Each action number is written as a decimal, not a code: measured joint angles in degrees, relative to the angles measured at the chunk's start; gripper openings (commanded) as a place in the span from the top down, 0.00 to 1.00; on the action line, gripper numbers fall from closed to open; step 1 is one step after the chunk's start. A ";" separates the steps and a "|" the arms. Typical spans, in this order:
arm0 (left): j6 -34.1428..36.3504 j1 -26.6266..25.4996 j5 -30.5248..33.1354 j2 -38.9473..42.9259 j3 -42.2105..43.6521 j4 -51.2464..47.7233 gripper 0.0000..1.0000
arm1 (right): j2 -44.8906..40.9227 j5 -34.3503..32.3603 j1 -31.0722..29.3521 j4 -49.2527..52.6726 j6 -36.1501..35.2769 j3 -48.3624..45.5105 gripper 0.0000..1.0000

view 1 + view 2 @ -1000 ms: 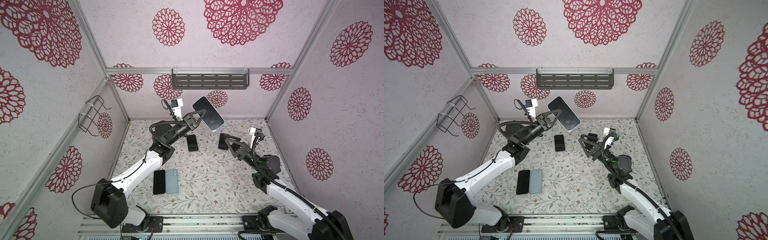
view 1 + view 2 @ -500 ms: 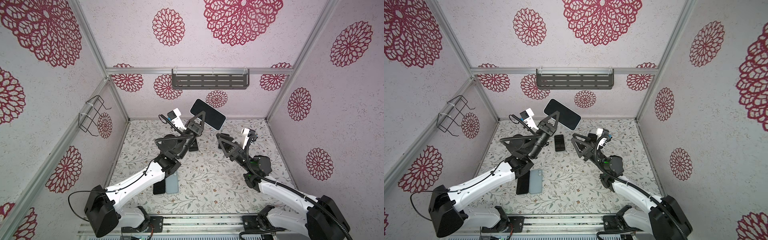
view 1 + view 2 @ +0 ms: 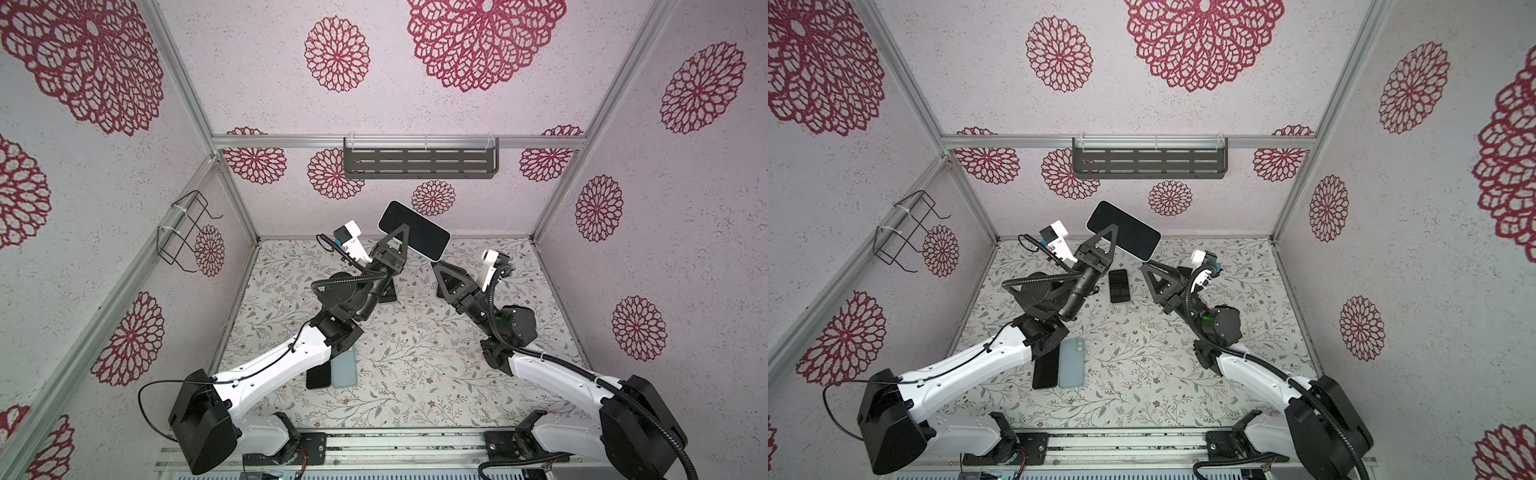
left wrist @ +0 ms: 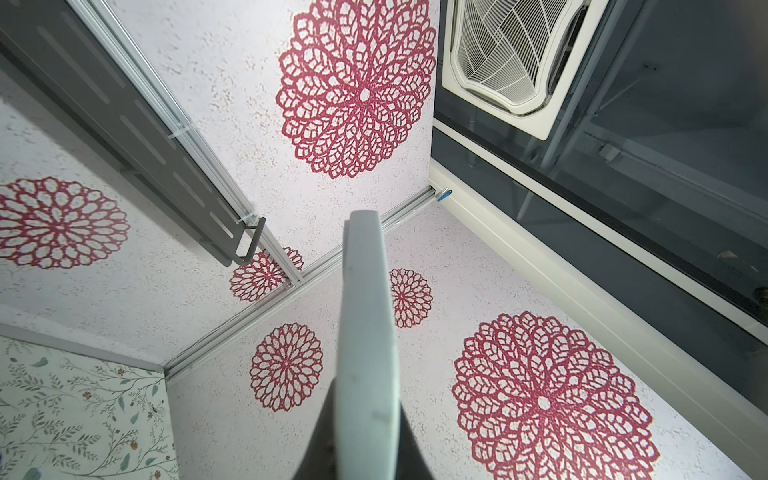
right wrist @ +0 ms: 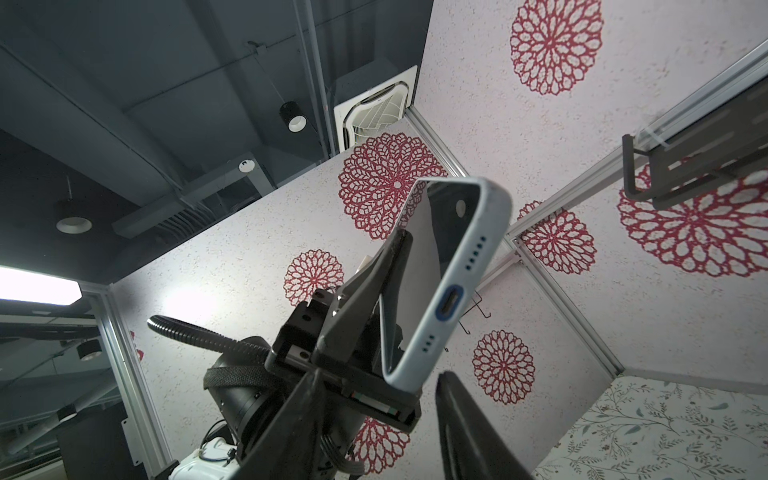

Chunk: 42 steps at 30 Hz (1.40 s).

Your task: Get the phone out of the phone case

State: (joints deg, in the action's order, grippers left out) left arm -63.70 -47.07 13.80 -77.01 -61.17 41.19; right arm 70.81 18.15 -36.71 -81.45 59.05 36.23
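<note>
The flower-printed counter [image 3: 415, 365] fills the floor of the booth. On the back wall above its far edge hangs a dark slotted shelf [image 3: 419, 164], and a wire basket [image 3: 187, 232] is fixed to the left wall.

The left gripper [image 3: 401, 232] is raised over the middle of the far edge, its fingers [image 5: 395, 249] pinching the phone case [image 5: 457, 291] across its flat faces. The right gripper [image 3: 435, 268] reaches up from the near right corner of the counter to the case's lower end. Its fingers [image 5: 465, 415] are spread, with the case's bottom corner between them; whether they touch it cannot be told.

The pale blue case is held in the air, tilted, clear of the counter. The phone [image 3: 424, 235] sits fully inside it, dark screen facing up.

A bare black phone [image 3: 1119, 286] lies flat near the far edge. Toward the left edge a black slab [image 3: 1045, 372] and a grey-blue slab [image 3: 1071, 361] lie side by side, touching.
</note>
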 measured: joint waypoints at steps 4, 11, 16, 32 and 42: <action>-0.17 -0.04 0.00 -0.02 0.17 0.09 1.00 | 0.46 -0.04 0.00 -0.81 0.57 0.15 0.65; -0.48 -0.11 -0.02 -0.11 0.17 0.57 1.00 | 1.11 -0.09 0.00 -1.05 1.03 0.66 0.72; -0.66 -0.11 -0.13 -0.22 0.17 0.96 1.00 | 1.16 -0.11 0.00 -1.05 1.07 0.70 0.73; -2.12 -0.26 -0.83 -0.28 0.15 2.08 1.00 | 1.53 -0.17 0.00 -1.62 2.51 1.49 1.00; -6.43 0.44 -2.86 -0.24 -4.02 -8.04 1.00 | 0.15 0.61 0.28 -0.39 -2.23 0.24 1.00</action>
State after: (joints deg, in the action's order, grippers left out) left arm -70.13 -46.63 10.94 -77.25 -65.19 33.15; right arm 70.96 18.76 -36.42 -81.84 56.82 36.47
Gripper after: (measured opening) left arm 0.132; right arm 0.121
